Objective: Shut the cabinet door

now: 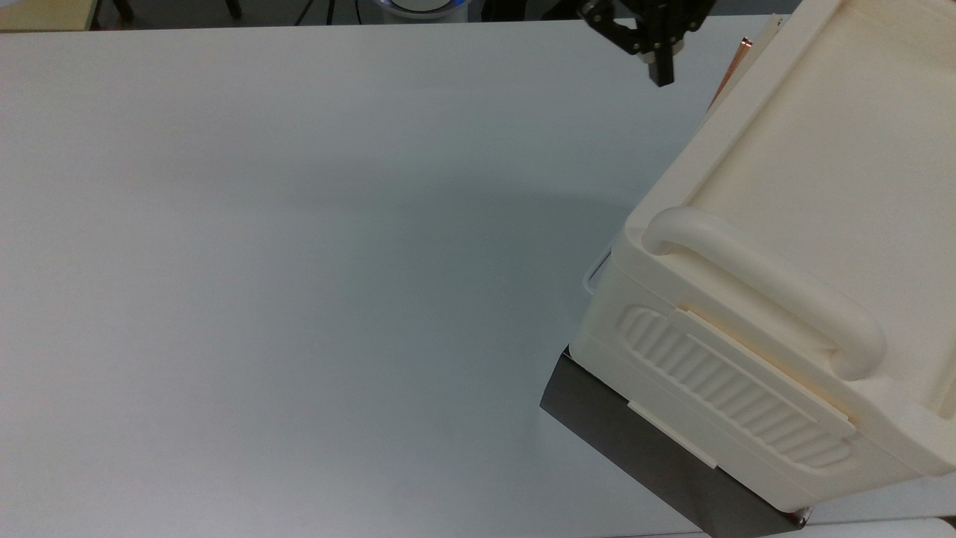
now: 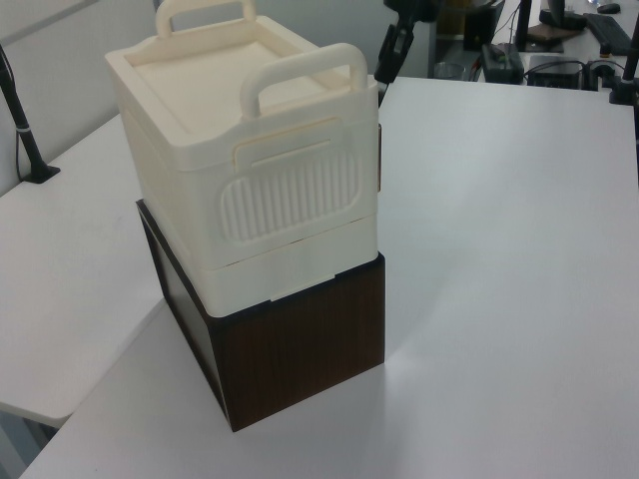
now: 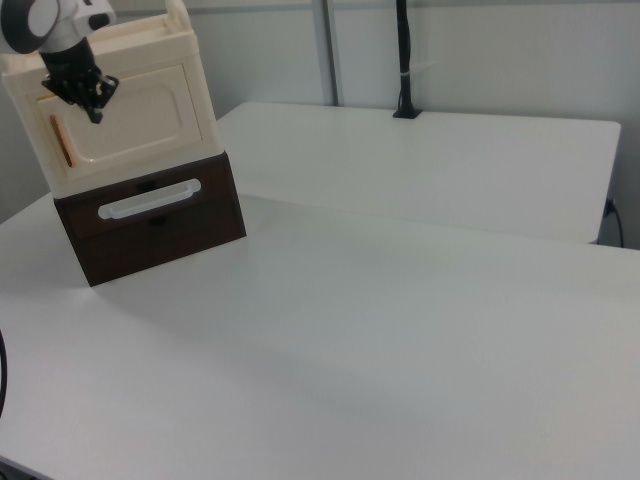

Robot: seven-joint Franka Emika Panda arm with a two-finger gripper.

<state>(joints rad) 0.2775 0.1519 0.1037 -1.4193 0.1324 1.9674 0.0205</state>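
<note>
The cabinet [image 1: 806,149] is a big cream box with a thick grab handle [image 1: 762,284], standing on a dark base [image 2: 300,349]. In the right view the cabinet door [image 3: 135,120] is nearly shut, still slightly ajar, and its copper bar handle [image 3: 62,140] is at the right view's left end. That copper handle [image 1: 736,56] peeks past the cabinet's edge in the top view. My gripper [image 1: 661,75] is shut with nothing in it. It hovers just in front of the door near the handle end [image 3: 93,113] and beside the cabinet's upper corner [image 2: 387,68].
The dark base carries a white drawer handle [image 3: 150,198]. The white table [image 1: 299,261] stretches wide to the top view's left. A black pole [image 3: 402,60] stands at the far edge in the right view, and a black clamp arm [image 2: 20,110] at the left view's left.
</note>
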